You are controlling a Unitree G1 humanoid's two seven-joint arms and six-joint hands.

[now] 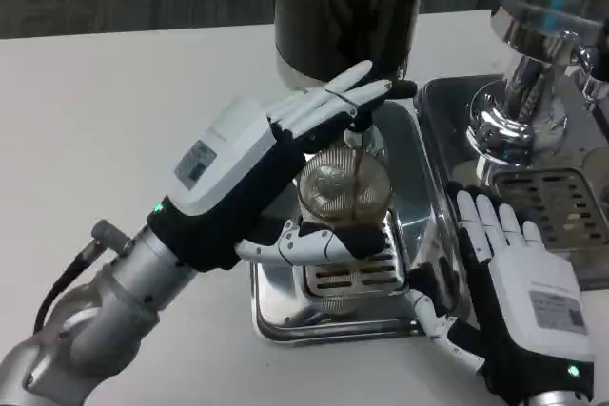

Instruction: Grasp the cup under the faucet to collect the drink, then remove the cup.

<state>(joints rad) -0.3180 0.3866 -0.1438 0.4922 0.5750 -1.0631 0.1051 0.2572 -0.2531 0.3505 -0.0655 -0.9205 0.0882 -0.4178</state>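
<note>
A clear ribbed cup (344,187) stands on the grate of the steel drip tray (419,154), right under the faucet (354,135). A thin stream runs from the faucet into the cup. My left hand (243,173) comes in from the left and is open at the tap above the cup. Its thumb passes in front of the cup's near side, and its fingers (333,102) stretch past the far side up by the black tap. My right hand (519,282) rests flat and open on the table just right of the tray, with nothing in it.
The dark drink dispenser (347,7) towers behind the tray. A chrome machine (528,92) with its own grate (557,202) stands at the right, close to my right hand. Bare white table lies to the left.
</note>
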